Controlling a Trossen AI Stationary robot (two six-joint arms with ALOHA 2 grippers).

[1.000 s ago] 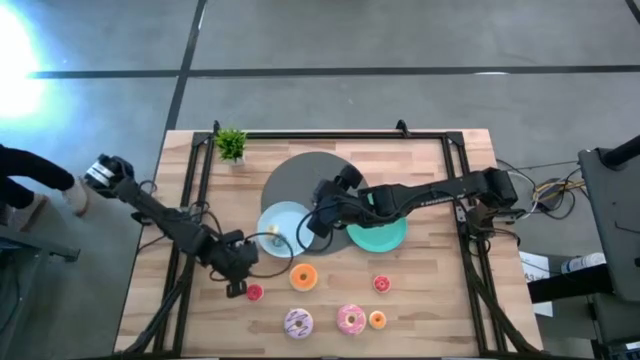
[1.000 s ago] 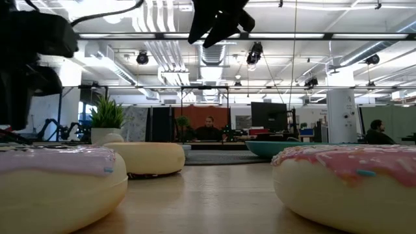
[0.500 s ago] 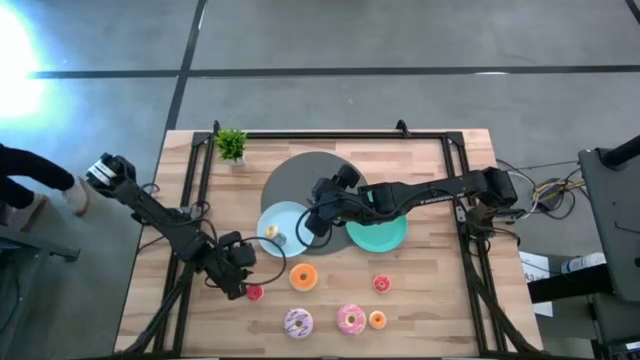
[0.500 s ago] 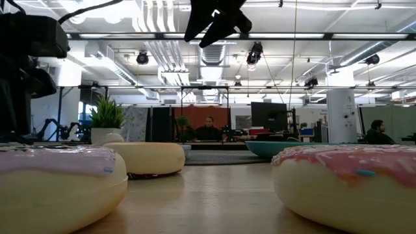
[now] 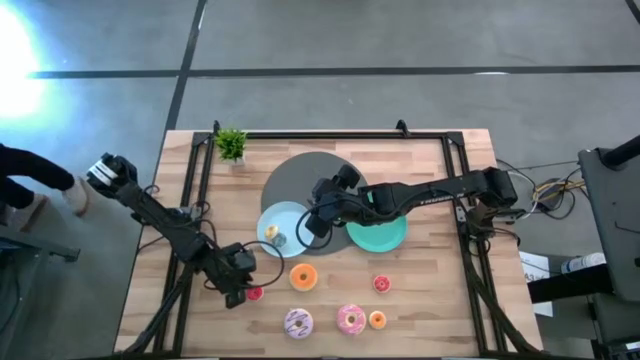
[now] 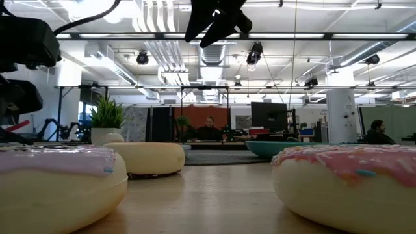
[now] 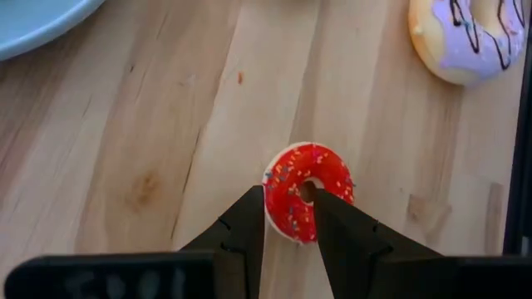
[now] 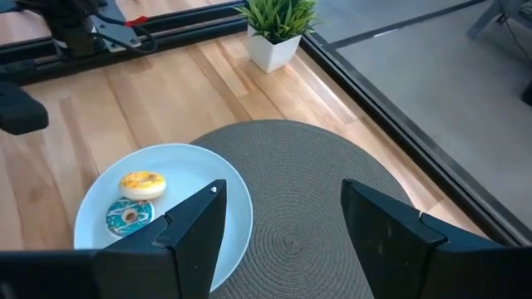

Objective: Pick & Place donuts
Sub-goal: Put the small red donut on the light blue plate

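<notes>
My left gripper [image 5: 243,292] [image 7: 287,208] is low over the near left part of the table, part open above a tiny red sprinkled donut [image 5: 256,293] [image 7: 308,190]. My right gripper [image 5: 308,224] [image 8: 283,241] hangs open above the light blue plate [image 5: 283,226] and touches nothing. That plate [image 8: 208,178] holds a tiny yellow donut [image 8: 143,183] and a tiny pale blue one [image 8: 129,214]. On the table rest the orange donut [image 5: 303,277], the white-purple donut [image 5: 298,323], the pink donut [image 5: 351,319], a tiny orange one [image 5: 377,320] and a tiny red-pink one [image 5: 381,284]. My left gripper does not have the tiny red donut yet. Both fingers are still above the donut, with nothing pinched between them. The fingers slant down from above. The donut lies flat at table level.
A green plate [image 5: 380,233] and a big grey disc [image 5: 310,180] lie under the right arm. A small potted plant [image 5: 231,145] stands at the far left corner. A black frame [image 5: 330,135] edges the table. Close to the low camera sit the white-purple donut [image 6: 58,182] and the pink donut [image 6: 344,182].
My left gripper has moved a little toward the table's near edge and come in above the tiny red donut, which has stayed where it was.
</notes>
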